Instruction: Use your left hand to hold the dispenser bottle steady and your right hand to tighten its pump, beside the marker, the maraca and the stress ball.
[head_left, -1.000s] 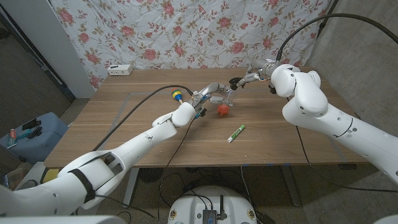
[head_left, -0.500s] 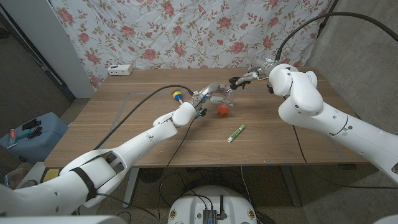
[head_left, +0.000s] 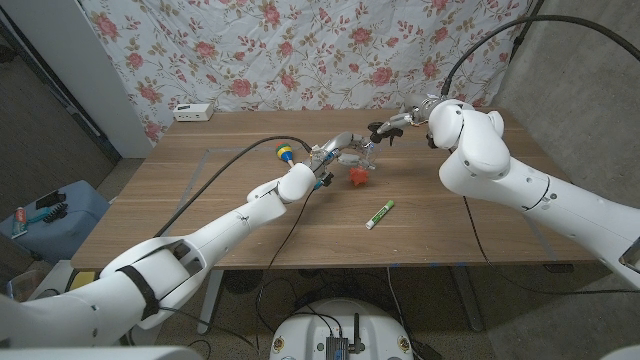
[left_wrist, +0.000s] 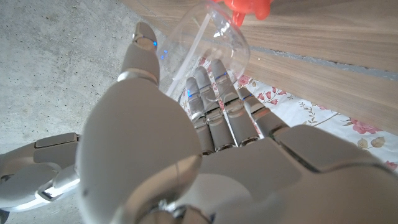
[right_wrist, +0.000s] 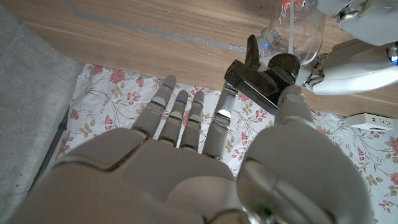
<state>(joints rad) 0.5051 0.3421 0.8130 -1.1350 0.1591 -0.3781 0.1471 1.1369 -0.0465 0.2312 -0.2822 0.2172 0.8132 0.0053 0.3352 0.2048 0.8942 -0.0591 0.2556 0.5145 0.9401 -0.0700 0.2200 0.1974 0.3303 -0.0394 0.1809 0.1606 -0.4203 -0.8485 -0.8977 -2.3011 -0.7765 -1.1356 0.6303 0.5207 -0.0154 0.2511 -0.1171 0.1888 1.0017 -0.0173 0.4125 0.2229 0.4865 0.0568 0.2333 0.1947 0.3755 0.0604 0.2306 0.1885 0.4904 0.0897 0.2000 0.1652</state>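
Wooden table (head_left: 200, 190) backs the left hand's (left_wrist: 186, 124) clear, black-pumped dispenser bottle (left_wrist: 211, 37).

The right arm (head_left: 500, 170) swings toward nine o'clock across the head view: its white shoulder-like housing now sits nearer the table's middle than a second ago, and the forearm lies lower and flatter toward four o'clock. The right hand (head_left: 398, 124) shifts slightly toward nine o'clock with it, drawing a little closer to the black pump (head_left: 376, 131) of the dispenser bottle (head_left: 352, 152). In the right wrist view its thumb lies against the pump's black head.
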